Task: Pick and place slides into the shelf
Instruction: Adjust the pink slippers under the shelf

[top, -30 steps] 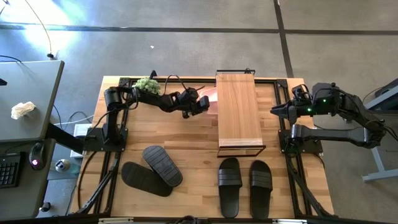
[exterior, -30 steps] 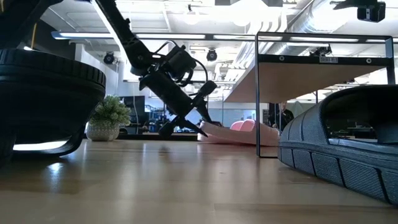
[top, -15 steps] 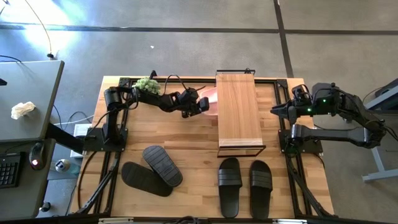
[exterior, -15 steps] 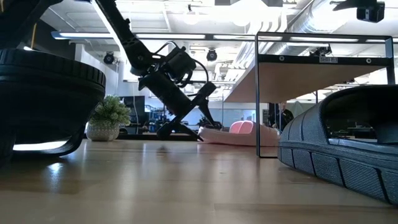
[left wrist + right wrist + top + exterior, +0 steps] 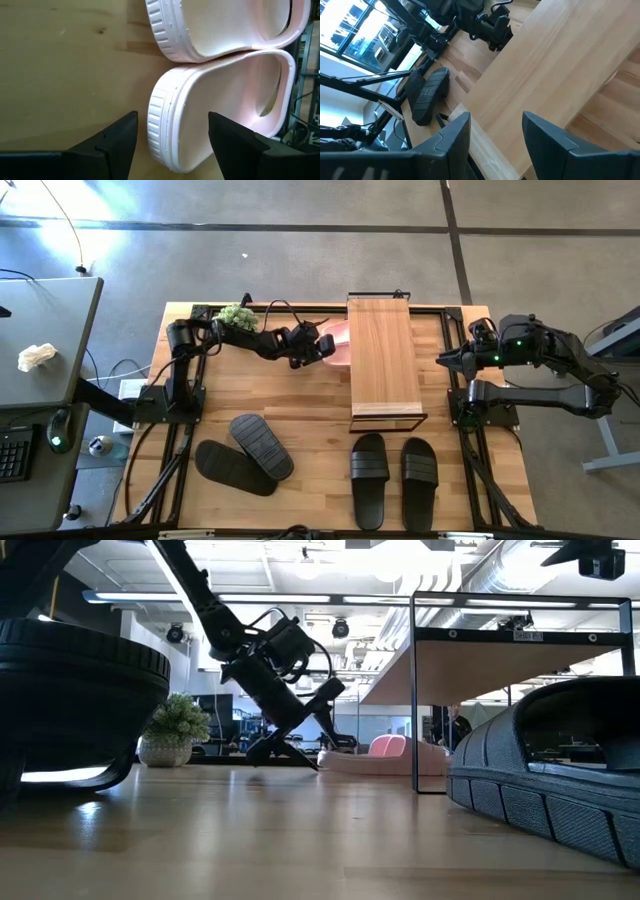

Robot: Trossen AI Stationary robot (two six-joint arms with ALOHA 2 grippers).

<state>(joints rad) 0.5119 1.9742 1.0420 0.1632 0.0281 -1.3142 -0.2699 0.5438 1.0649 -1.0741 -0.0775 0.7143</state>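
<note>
Beside the shelf (image 5: 382, 365), pink slides (image 5: 338, 345) face the open left claw (image 5: 325, 347).

A robotics lab or open industrial workspace, judging by the bare grey concrete floor (image 5: 300, 210) with seam lines; wooden tabletop (image 5: 300, 400) fitted with black metal framing and two mounted arms; side desk (image 5: 40, 340) with keyboard (image 5: 15, 455) and cabling; exposed ducts and strip lights (image 5: 300, 598) overhead, large windows (image 5: 365, 40), a small potted plant (image 5: 178, 730).
</note>
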